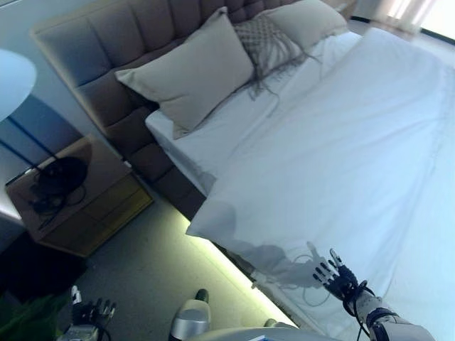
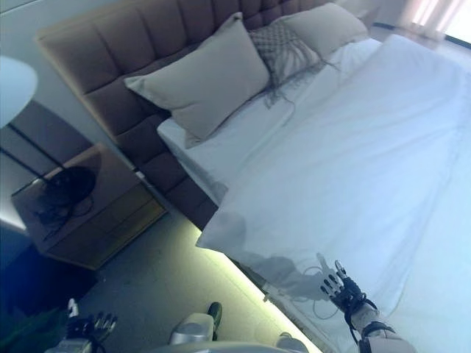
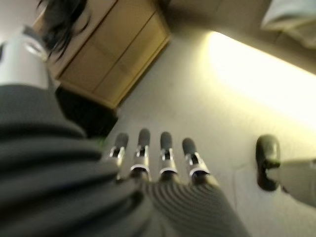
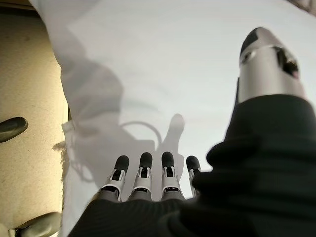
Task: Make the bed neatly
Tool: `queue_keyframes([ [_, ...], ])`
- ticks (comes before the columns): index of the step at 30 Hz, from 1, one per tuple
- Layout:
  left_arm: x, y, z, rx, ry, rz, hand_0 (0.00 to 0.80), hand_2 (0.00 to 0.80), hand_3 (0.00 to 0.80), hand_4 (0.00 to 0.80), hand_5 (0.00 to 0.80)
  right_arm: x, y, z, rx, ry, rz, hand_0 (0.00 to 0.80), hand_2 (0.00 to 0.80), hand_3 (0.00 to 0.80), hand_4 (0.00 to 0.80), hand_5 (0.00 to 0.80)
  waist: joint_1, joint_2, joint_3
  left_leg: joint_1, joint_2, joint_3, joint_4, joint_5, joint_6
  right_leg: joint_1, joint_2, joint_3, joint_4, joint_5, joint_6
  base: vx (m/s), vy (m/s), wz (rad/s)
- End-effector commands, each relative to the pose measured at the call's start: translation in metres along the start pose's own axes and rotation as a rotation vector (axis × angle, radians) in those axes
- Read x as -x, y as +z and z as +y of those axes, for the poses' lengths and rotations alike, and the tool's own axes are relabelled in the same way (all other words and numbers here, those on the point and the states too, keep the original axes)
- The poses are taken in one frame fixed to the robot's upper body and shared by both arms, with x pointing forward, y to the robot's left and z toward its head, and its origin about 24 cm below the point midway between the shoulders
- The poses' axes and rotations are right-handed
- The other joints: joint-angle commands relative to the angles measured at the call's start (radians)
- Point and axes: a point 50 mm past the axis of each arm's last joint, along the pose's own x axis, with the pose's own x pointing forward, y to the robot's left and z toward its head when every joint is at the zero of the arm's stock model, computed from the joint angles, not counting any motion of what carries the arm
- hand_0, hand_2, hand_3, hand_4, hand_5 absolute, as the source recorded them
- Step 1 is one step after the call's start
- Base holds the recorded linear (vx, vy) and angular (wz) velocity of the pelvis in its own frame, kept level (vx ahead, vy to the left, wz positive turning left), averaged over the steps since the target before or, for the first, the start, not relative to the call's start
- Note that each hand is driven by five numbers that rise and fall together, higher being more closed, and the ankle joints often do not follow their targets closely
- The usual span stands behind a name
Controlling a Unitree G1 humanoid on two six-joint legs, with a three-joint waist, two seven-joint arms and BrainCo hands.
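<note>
A white duvet [image 1: 341, 156] lies spread over the bed, its near corner [image 1: 202, 227] hanging past the mattress edge. Two beige pillows [image 1: 192, 71] [image 1: 309, 21] and a patterned cushion [image 1: 266, 42] lean on the padded headboard [image 1: 121, 42]. My right hand [image 1: 333, 273] hovers open just over the duvet's near edge, fingers straight, holding nothing; its wrist view shows the fingers [image 4: 143, 173] above white cloth. My left hand [image 1: 94, 311] hangs low over the carpet at the lower left, fingers [image 3: 153, 153] straight and empty.
A wooden nightstand [image 1: 78, 206] with a dark object and cords on top stands left of the bed. A white lamp shade [image 1: 11, 78] shows at the left edge. A light strip [image 1: 227, 263] glows under the bed frame along the grey carpet [image 1: 142, 270].
</note>
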Motion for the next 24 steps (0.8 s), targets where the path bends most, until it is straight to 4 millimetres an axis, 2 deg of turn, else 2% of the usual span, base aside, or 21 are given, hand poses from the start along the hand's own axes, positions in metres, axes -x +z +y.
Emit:
queue_keyframes([
  [1,0.002,0.004,0.008,-0.033,0.003,-0.001,0.000,0.000,0.000,0.000,0.000,0.000,0.009,0.003,-0.006,0.017,-0.041,0.000,0.000,0.000,0.000,0.000,0.029,-0.011,-0.035,0.055,-0.071,0.049,-0.013,-0.045,0.083,-0.134,0.011,0.069,0.129,0.034,-0.002,-0.042,0.020,0.27],
  [3,0.003,0.001,0.010,-0.046,-0.010,0.009,0.000,0.000,0.000,0.000,0.000,0.000,0.013,0.005,0.015,0.041,-0.064,0.000,0.000,0.000,0.000,0.000,0.031,-0.009,-0.028,0.054,-0.070,0.049,-0.008,-0.045,0.081,-0.136,0.010,0.064,0.138,0.032,-0.001,-0.031,0.009,0.07],
  [6,0.003,-0.009,0.011,-0.087,-0.041,0.048,0.000,0.000,0.000,0.000,0.000,0.000,0.027,0.017,0.107,0.144,-0.157,0.000,0.000,0.000,0.000,0.000,0.029,-0.009,-0.020,0.057,-0.069,0.051,0.000,-0.049,0.080,-0.134,0.008,0.063,0.147,0.029,-0.002,0.000,0.001,0.01],
  [12,0.001,-0.034,-0.001,-0.155,-0.129,0.128,0.000,0.000,0.000,0.000,0.000,0.005,0.055,0.058,0.264,0.346,-0.338,0.000,0.000,0.000,0.000,0.000,0.001,-0.009,-0.003,0.051,-0.064,0.075,0.017,-0.056,0.082,-0.150,0.005,0.072,0.163,0.031,0.002,-0.002,-0.006,0.03],
  [17,-0.001,-0.058,-0.034,-0.205,-0.284,0.205,0.000,0.000,0.000,0.000,0.000,0.009,0.085,0.075,0.310,0.366,-0.426,0.000,0.000,0.000,0.000,0.000,-0.010,-0.002,0.014,0.034,-0.061,0.094,0.040,-0.063,0.082,-0.170,0.004,0.084,0.180,0.028,0.000,0.028,-0.044,-0.08],
  [22,0.001,-0.075,-0.085,-0.254,-0.498,0.256,0.000,0.000,0.000,0.000,0.000,0.008,0.104,0.097,0.298,0.351,-0.492,0.000,0.000,0.000,0.000,0.000,-0.024,0.005,0.074,-0.029,-0.052,0.119,0.075,-0.058,0.078,-0.228,0.005,0.098,0.200,0.037,0.001,-0.102,-0.099,-0.15],
  [24,0.002,-0.078,-0.098,-0.281,-0.544,0.256,0.000,0.000,0.000,0.000,0.000,0.006,0.107,0.101,0.281,0.328,-0.495,0.000,0.000,0.000,0.000,0.000,-0.029,0.005,0.089,-0.044,-0.049,0.125,0.077,-0.053,0.075,-0.242,0.011,0.105,0.197,0.045,0.001,-0.110,-0.105,-0.17],
])
